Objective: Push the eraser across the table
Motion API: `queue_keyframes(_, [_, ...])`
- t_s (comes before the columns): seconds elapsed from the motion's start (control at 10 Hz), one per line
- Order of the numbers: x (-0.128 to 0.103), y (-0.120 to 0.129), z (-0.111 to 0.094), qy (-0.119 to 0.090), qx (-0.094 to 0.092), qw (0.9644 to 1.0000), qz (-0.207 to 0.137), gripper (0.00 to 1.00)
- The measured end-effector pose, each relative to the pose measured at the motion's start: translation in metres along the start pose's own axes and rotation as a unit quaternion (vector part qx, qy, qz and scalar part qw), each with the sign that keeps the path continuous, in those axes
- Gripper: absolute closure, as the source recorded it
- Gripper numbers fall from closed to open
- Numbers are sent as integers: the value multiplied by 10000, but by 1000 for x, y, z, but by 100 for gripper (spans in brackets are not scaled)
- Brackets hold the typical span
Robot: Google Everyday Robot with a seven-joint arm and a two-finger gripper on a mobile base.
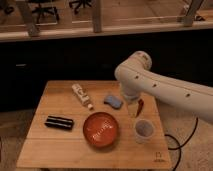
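Note:
The eraser is a flat black block with pale stripes, lying near the left edge of the wooden table. My white arm reaches in from the right over the table's right half. My gripper hangs below the wrist, between the blue pad and the white cup, above the table top. It is well to the right of the eraser, with the red bowl between them.
A red bowl sits at the table's middle front. A white cup stands to its right. A small blue pad, a white tube and a small red object lie further back. A cable hangs to the right.

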Motion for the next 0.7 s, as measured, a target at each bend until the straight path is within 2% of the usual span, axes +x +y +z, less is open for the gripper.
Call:
queue_keyframes(0.1, [-5,-2,0,3,-10,10000,-87,20])
queue_keyframes(0.4, [-42,-16,-1,-106,38,9989,-445,20])
queue_keyframes(0.6, [-53,-20,0,-130,38,9980,-616,20])
queue_keyframes(0.7, [-73,-27,2,-166,46,9967,-788,20])
